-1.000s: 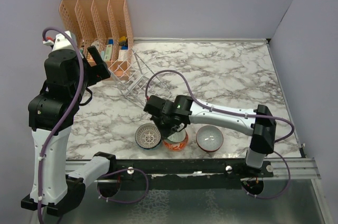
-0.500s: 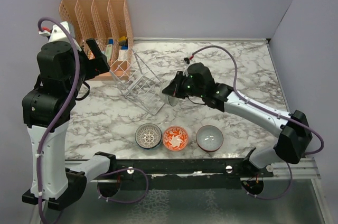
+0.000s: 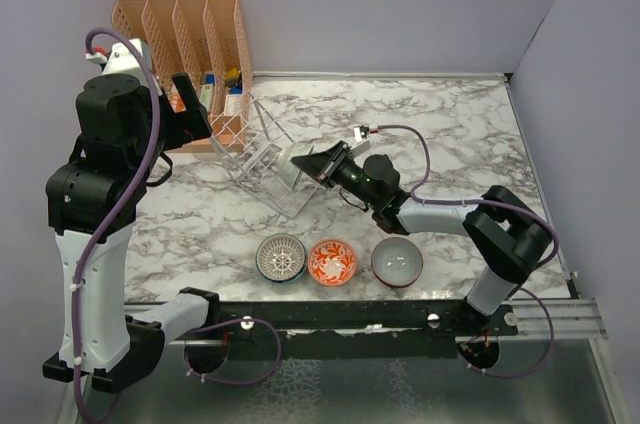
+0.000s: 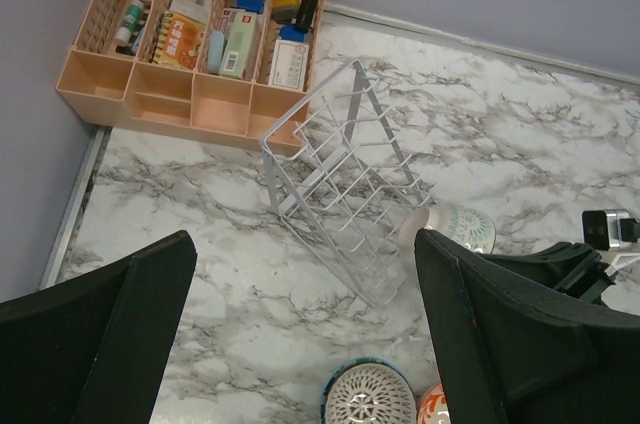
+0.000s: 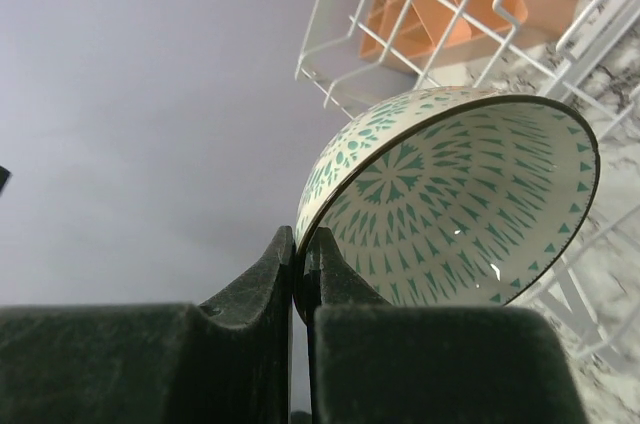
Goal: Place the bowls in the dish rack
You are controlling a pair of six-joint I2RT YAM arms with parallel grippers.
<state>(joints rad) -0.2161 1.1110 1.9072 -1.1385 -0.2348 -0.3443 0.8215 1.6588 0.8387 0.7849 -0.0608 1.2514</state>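
Our right gripper (image 5: 300,269), pinched tight on the rim of the green leaf-patterned bowl (image 5: 450,199), has carried it across to the mouth of the dish rack (image 3: 262,159), leaving three bowls (image 3: 332,261) unloaded and our left gripper (image 4: 305,334) gaping wide, empty.

A white marble-patterned table (image 3: 460,124) with grey veining fills the middle of the top view. In the upper left of the frame an orange slotted organizer (image 3: 180,29) stands on it in the back corner, its compartments holding small packets and bottles. Just below and to the right of the organizer, the wire dish rack (image 3: 262,159) sits tilted on the marble. In the lower centre three bowls stand upright side by side in a row, well apart from the rack: a white lattice bowl (image 3: 280,257) on the left, an orange-red patterned bowl (image 3: 332,261) in the middle, and a grey-white red-rimmed bowl (image 3: 397,262) on the right.
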